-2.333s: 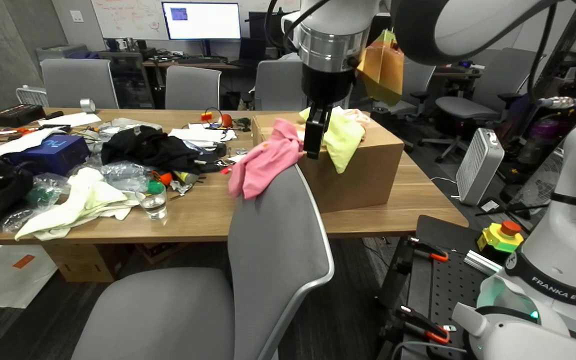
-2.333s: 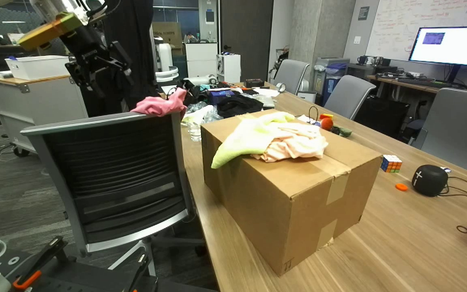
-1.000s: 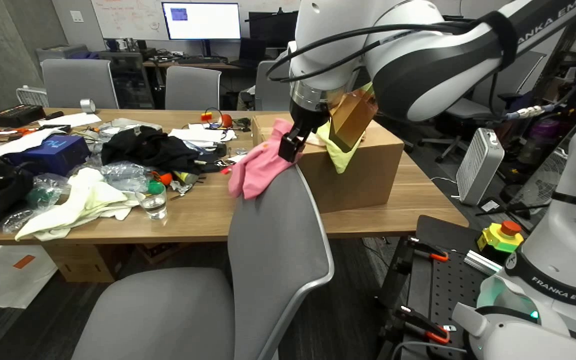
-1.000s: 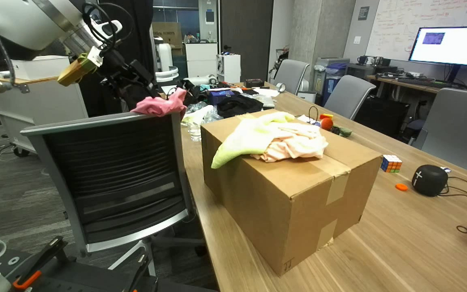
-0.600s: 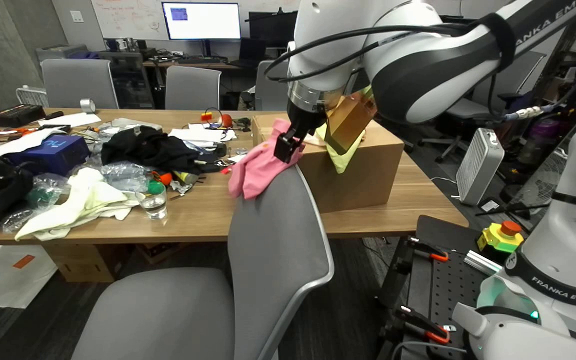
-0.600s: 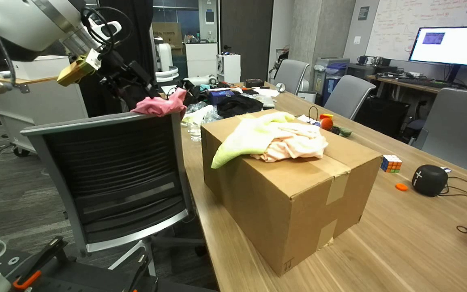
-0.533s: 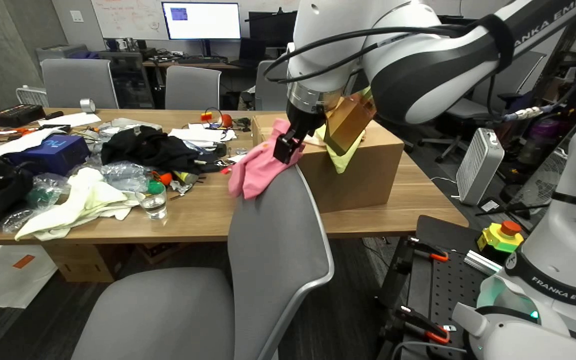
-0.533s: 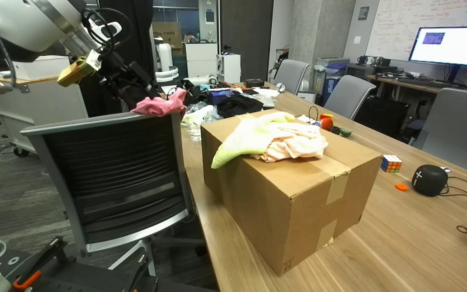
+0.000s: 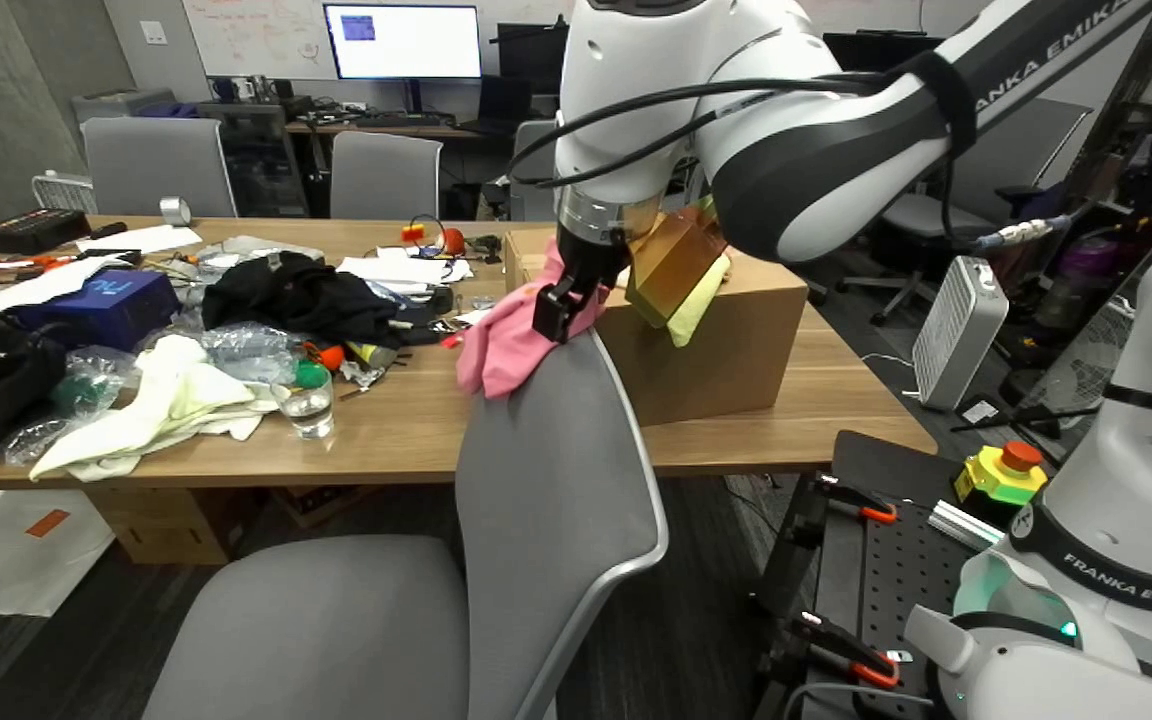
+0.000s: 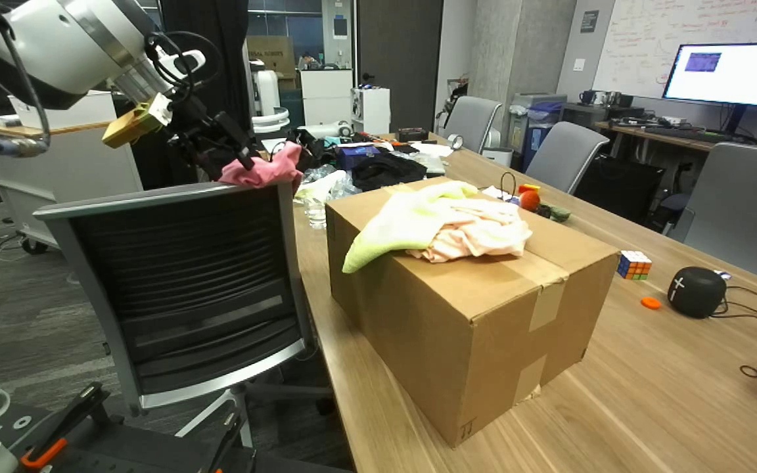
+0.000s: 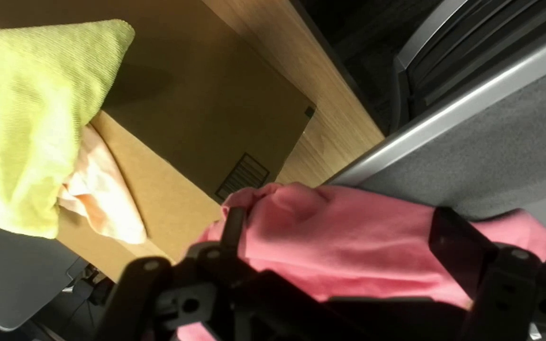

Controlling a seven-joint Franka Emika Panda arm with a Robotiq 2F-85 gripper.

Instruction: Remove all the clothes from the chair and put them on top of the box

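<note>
Some pink cloth (image 11: 344, 241) behind gripper (image 11: 339, 215)

Your arm (image 9: 856, 195) is white with dark-grey panels (image 9: 766, 200); its base (image 9: 1101, 485) reads "FRANKA EMIKA". Wrist collar (image 9: 608, 214) silver, cables (image 9: 786, 84) black. Black gripper (image 11: 346, 234) shows 2 fingers (image 11: 460, 251).

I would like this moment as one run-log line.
gripper: open at pink cloth, contact unclear; pink cloth: on chair back; yellow cloth, peach cloth: on box
</note>
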